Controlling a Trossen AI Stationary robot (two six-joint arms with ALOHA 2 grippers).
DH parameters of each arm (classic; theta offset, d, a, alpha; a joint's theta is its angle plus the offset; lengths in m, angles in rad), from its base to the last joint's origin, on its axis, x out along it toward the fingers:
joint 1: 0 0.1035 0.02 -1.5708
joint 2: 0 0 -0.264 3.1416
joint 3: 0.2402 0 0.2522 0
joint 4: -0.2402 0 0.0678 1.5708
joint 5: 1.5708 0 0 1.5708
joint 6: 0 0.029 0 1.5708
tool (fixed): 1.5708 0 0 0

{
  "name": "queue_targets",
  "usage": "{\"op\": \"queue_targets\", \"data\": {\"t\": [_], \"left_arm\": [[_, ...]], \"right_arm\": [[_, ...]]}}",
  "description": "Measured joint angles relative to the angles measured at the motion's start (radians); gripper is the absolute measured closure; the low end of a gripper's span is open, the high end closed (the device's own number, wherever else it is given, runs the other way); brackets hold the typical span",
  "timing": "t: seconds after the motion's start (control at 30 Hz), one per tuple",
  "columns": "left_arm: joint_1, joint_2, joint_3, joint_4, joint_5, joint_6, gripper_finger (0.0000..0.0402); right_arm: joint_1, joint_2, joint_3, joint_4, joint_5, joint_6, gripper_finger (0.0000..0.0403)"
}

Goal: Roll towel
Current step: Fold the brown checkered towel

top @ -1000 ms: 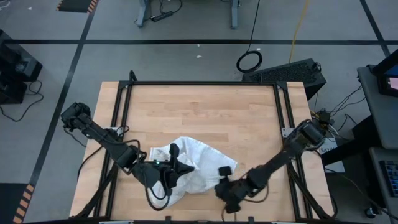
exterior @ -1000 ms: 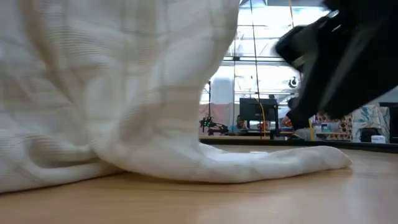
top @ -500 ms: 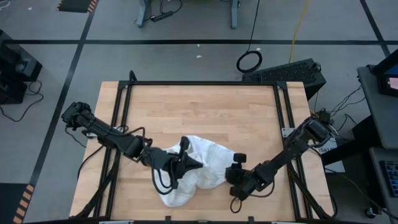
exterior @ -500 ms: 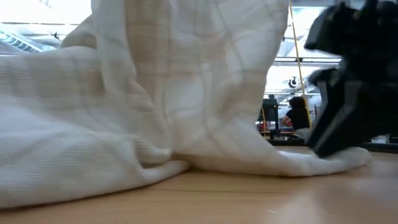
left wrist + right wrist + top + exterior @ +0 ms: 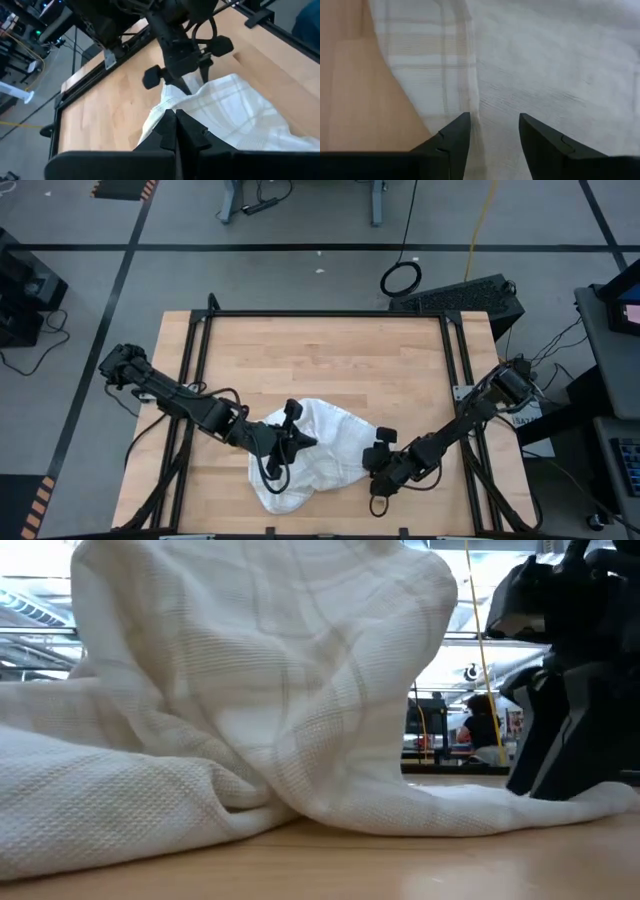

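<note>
The white towel (image 5: 322, 458) with its faint grey checks lies bunched at the near middle of the wooden table (image 5: 320, 360). Its left part is drawn up into a tall hump (image 5: 260, 670), and its right end (image 5: 470, 805) lies flat on the wood. My left gripper (image 5: 303, 442) is shut on the raised cloth. My right gripper (image 5: 372, 463) stands open, pointing steeply down over the flat right end; the left wrist view shows it (image 5: 194, 84) coming down on the cloth's far edge (image 5: 175, 95). My left gripper pinches the towel's raised part (image 5: 165, 107) between its two shut fingers, slanting down from the table's left. The fingers hide how many layers they have. The cloth hangs below them in loose folds, its lower parts on the table. My right gripper's open fingertips (image 5: 555, 775) rest on the towel's flat right end (image 5: 492, 95), coming from above. A fold line (image 5: 474, 107) runs beside one fingertip. The cloth there lies on the wood.
Black frame rails (image 5: 195, 380) run along the table's left and right sides. Bare wood fills the far half of the table. A dark box (image 5: 455, 295) lies on the floor beyond the far right corner. A person (image 5: 480, 730) shows far off in the room.
My left gripper has moved the pinched cloth only slightly, so the raised hump has stayed roughly in place. My right gripper has come down and toward the far edge onto the towel's right end, rolling its wrist as it went.
</note>
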Motion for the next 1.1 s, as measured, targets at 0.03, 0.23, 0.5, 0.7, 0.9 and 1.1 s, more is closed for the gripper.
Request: {"op": "queue_targets", "data": {"t": [0.03, 0.23, 0.5, 0.7, 0.9, 1.1], "left_arm": [[0.001, 0.0, 0.0, -0.002, -0.009, 0.017, 0.0401], [0.04, -0.026, 0.0, 0.047, -0.097, 0.187, 0.0401], [0.082, -0.132, 0.0, 0.111, 0.094, 0.189, 0.0401], [0.075, -0.128, -0.002, 0.079, 0.355, 0.02, 0.0401], [0.041, -0.07, -0.005, 0.128, 0.347, 0.041, 0.0401], [0.069, -0.025, -0.005, 0.13, 0.296, 0.012, 0.0401]], "right_arm": [[0.001, 0.008, -0.003, 0.023, -0.003, 0.0, 0.0242], [-0.015, 0.052, -0.006, 0.202, -0.008, -0.065, 0.027], [-0.049, -0.03, 0.003, 0.104, -0.032, -0.045, 0.0328], [0.016, -0.152, 0.004, -0.112, 0.058, 0.011, 0.0333], [0.073, -0.173, 0.003, -0.032, 0.217, -0.011, 0.0334], [0.054, -0.173, 0.003, 0.333, 0.326, -0.215, 0.0317]]}}
